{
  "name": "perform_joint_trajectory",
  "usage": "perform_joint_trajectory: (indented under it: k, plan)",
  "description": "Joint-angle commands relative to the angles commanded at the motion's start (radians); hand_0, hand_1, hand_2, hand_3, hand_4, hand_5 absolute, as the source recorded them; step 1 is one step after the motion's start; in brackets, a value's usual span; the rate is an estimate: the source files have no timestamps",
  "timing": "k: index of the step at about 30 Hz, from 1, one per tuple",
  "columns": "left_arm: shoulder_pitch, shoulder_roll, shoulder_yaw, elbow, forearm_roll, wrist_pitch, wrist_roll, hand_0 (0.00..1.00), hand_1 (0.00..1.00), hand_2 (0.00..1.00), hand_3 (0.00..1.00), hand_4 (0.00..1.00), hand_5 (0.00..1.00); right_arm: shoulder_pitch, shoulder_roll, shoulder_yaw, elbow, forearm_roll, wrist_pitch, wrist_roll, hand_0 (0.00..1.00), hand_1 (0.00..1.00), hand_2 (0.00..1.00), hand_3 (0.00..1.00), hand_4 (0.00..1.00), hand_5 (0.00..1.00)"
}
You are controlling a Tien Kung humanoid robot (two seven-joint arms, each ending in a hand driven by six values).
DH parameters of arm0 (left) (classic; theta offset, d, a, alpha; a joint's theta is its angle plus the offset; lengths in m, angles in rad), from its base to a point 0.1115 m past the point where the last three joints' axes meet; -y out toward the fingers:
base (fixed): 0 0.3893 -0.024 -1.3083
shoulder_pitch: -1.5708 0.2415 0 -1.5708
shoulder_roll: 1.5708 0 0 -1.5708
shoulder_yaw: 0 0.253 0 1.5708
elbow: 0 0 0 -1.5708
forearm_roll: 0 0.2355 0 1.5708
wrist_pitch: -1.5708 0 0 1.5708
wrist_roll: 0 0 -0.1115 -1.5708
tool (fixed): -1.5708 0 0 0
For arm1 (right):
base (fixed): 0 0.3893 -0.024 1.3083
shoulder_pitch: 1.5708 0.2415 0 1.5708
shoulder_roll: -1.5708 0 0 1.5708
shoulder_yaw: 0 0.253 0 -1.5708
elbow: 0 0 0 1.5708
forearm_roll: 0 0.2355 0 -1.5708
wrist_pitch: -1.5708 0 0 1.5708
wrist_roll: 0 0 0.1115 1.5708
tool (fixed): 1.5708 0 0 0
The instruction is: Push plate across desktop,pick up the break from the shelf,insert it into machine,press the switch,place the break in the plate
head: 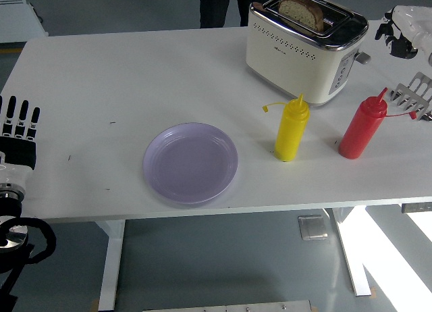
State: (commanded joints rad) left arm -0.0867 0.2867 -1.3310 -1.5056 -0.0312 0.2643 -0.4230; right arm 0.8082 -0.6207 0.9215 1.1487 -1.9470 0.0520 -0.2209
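I see the bread slice [301, 12] standing up out of the slot of the cream toaster [304, 52] at the far right of the white table [101, 89]. The lilac plate [190, 163] lies empty near the front edge. Beside it stand a yellow squeeze bottle [291, 130] and a red squeeze bottle [362, 127]. My right hand [405, 32] hangs at the right edge, apart from the toaster; its fingers are loosely curled. My left hand [17, 133] hovers at the left edge, fingers straight, holding nothing.
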Motion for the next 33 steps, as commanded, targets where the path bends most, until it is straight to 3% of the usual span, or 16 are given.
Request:
perform_joint_trajectory:
  k: [1, 4, 6, 7, 12, 13, 22, 30, 31, 33]
  plan:
    - [0.0, 0.0, 0.0, 0.0, 0.0, 0.0, 0.0, 0.748, 0.683, 0.641, 0.626, 0.685, 0.904, -0.005, -0.004, 0.022, 0.017, -0.009, 0.006, -0.007, 0.453, 0.402, 0.606, 0.505, 0.207, 0.002]
    - [0.001, -0.001, 0.0, 0.0, 0.0, 0.0, 0.0, 0.748, 0.683, 0.641, 0.626, 0.685, 0.904, -0.015, -0.011, 0.089, 0.062, -0.014, 0.004, -0.012, 0.453, 0.402, 0.606, 0.505, 0.207, 0.002]
    - [0.002, -0.001, 0.0, 0.001, -0.001, 0.0, 0.0, 0.748, 0.683, 0.641, 0.626, 0.685, 0.904, -0.018, -0.013, 0.132, 0.088, 0.014, -0.025, 0.001, 0.453, 0.402, 0.606, 0.505, 0.207, 0.002]
    - [0.001, -0.001, 0.0, 0.002, -0.001, 0.0, 0.0, 0.749, 0.684, 0.642, 0.626, 0.685, 0.904, -0.017, -0.012, 0.147, 0.099, 0.033, -0.043, 0.013, 0.512, 0.559, 0.643, 0.57, 0.356, 0.002]
    - [-0.001, -0.002, 0.003, 0.004, -0.003, -0.002, 0.001, 0.749, 0.684, 0.642, 0.626, 0.685, 0.904, 0.0, 0.011, 0.154, 0.122, 0.132, -0.133, 0.072, 0.512, 0.559, 0.643, 0.57, 0.356, 0.002]
    - [-0.002, -0.002, 0.004, 0.004, -0.003, -0.002, 0.001, 0.75, 0.684, 0.642, 0.626, 0.685, 0.906, 0.006, 0.019, 0.146, 0.12, 0.147, -0.146, 0.08, 0.691, 0.655, 0.673, 0.635, 0.63, 0.002]
    - [-0.004, -0.002, 0.006, 0.006, -0.005, -0.002, 0.001, 0.752, 0.686, 0.645, 0.627, 0.686, 0.907, 0.11, 0.082, 0.014, 0.071, 0.224, -0.177, 0.096, 0.742, 0.686, 0.686, 0.658, 0.649, 0.005]
    - [-0.008, -0.001, 0.016, 0.01, -0.006, -0.002, 0.001, 0.752, 0.688, 0.645, 0.63, 0.687, 0.908, 0.238, 0.166, -0.117, -0.048, 0.29, -0.18, 0.079, 0.731, 0.679, 0.687, 0.662, 0.672, 0.023]
    - [-0.008, 0.0, 0.017, 0.011, -0.006, -0.002, 0.001, 0.752, 0.689, 0.646, 0.63, 0.689, 0.912, 0.256, 0.179, -0.132, -0.069, 0.305, -0.18, 0.074, 0.696, 0.667, 0.69, 0.667, 0.72, 0.085]
    - [-0.008, 0.0, 0.018, 0.012, -0.007, -0.002, 0.0, 0.752, 0.689, 0.646, 0.63, 0.689, 0.912, 0.283, 0.198, -0.156, -0.103, 0.335, -0.182, 0.065, 0.696, 0.667, 0.69, 0.667, 0.72, 0.085]
